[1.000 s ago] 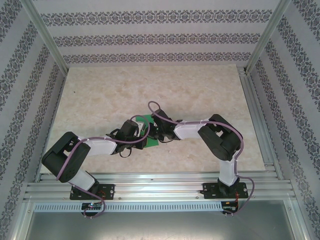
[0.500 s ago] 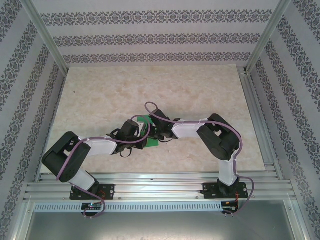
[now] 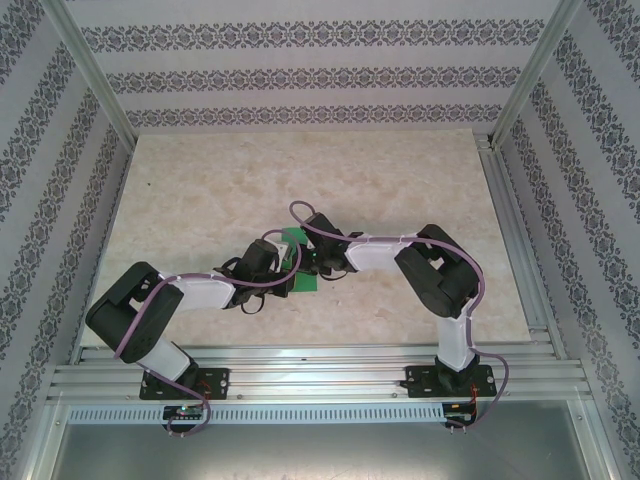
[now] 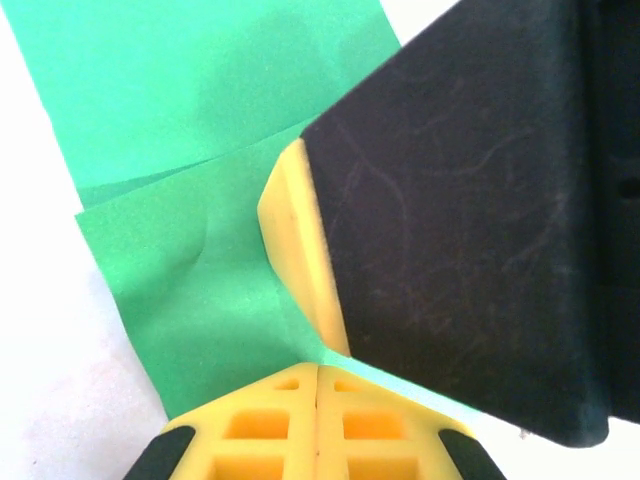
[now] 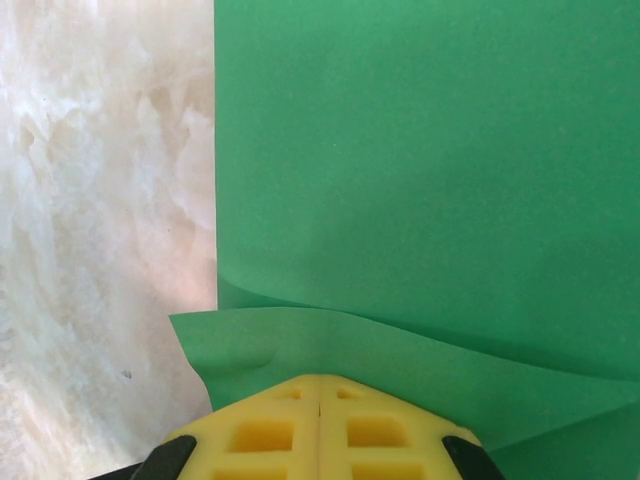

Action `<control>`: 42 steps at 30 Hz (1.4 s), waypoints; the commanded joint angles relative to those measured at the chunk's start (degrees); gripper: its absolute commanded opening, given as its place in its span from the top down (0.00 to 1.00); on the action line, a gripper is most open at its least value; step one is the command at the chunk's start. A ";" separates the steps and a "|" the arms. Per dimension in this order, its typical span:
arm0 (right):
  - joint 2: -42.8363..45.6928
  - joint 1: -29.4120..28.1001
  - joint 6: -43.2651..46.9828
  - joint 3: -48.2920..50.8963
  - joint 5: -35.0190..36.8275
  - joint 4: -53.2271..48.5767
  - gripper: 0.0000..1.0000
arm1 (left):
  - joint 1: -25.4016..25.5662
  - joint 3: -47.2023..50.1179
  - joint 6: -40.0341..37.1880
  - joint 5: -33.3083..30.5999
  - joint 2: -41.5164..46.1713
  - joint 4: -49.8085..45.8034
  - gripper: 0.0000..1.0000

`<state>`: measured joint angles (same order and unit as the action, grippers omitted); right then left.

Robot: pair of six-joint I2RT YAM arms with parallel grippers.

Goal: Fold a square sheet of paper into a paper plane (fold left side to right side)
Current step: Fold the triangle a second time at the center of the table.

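Note:
The square sheet of paper [image 3: 293, 240] is bright green and lies mid-table, partly folded, with one flap lifted over the flat layer [image 5: 420, 150]. Both grippers meet over it. My left gripper [image 4: 317, 372] is shut, its yellow tips resting on the lower flap [image 4: 190, 300], with the paper between the jaws. My right gripper [image 5: 318, 382] is also shut, its tips at the edge of the raised flap [image 5: 300, 345]. In the left wrist view the right gripper's yellow finger [image 4: 300, 250] and black body press down on the paper just ahead of my left tips.
The marble-patterned tabletop [image 3: 200, 190] has free room to the back and on both sides. Aluminium rails [image 3: 320, 375] run along the near edge, and another rail [image 3: 515, 230] along the right. Patterned walls close in the sides.
The right arm has shifted slightly left over the paper. The left arm has barely moved, and both grippers have stayed shut.

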<state>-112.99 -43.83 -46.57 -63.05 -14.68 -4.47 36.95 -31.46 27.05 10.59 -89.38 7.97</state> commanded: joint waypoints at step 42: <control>12.93 9.66 0.21 9.69 3.60 4.62 0.97 | 1.64 1.99 -0.67 0.51 -2.86 -10.40 0.95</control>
<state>-101.67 -31.40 -43.92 -53.49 -10.81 -0.73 37.28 -31.57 27.07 10.15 -90.54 10.09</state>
